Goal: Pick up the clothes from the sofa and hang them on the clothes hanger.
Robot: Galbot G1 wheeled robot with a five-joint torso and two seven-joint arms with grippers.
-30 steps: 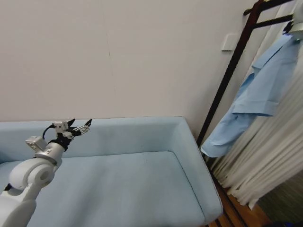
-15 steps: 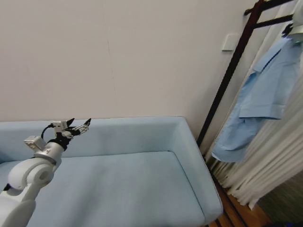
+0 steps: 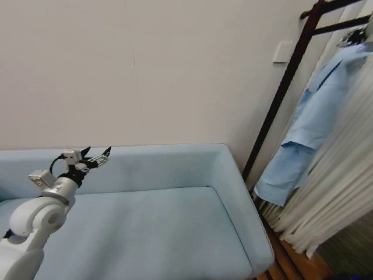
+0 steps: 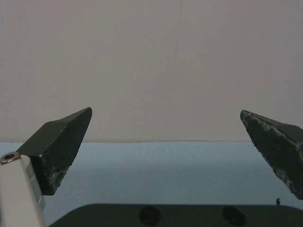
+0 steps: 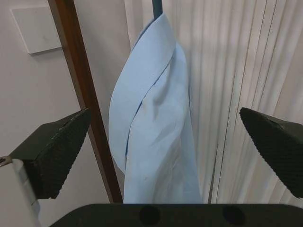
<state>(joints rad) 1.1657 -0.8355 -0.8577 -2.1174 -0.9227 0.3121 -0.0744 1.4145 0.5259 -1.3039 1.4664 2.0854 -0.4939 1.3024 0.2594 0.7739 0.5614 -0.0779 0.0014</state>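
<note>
I see left tool [image 3: 98, 153] released over sofa [image 3: 151, 233] | right tool [image 5: 165, 113] released, facing shirt [image 5: 151, 156] hung on rack [image 3: 280, 93] | I judge shirt light, limp; best hold at collar.

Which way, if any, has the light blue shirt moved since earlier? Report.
Yes: the light blue shirt swung slightly left, toward the dark wooden rack pole, and hangs narrower.

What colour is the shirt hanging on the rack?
Light blue. The shirt shows best in the right wrist view.
</note>
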